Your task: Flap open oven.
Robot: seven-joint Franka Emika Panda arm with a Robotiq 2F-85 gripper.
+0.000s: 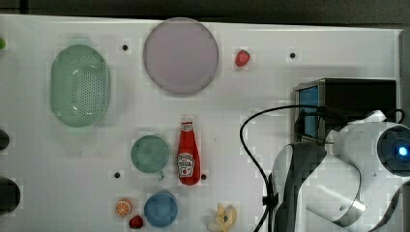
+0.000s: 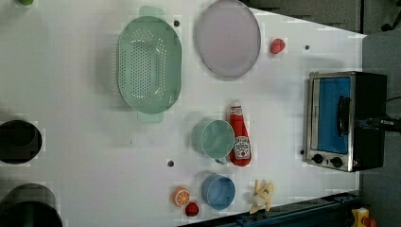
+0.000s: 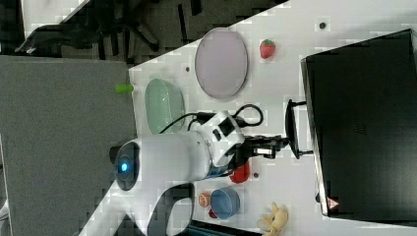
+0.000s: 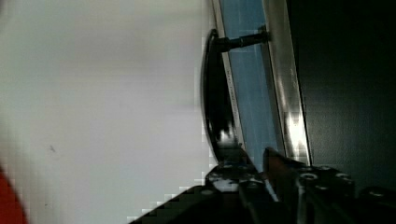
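Blue-tinted glass marked the door of the oven (image 2: 345, 120), which stood on the white surface (image 1: 270, 72) right by the tool (image 3: 279, 143). In the right view the tool pointed almost straight down at the dark bar handle (image 3: 291, 129), and the wrist view showed the handle's lower end sitting between the narrowly parted fingers (image 4: 280, 163), which looked clamped on the bar, though contact on both sides was hard to confirm. The door still appeared shut against the silver frame (image 4: 292, 112). Slipping seemed the main risk: the grip sat near the handle's end rather than its middle, so a pull might twist the bar out. A straight pull, ignoring the door's hinge arc, could also drag the whole oven across the surface.
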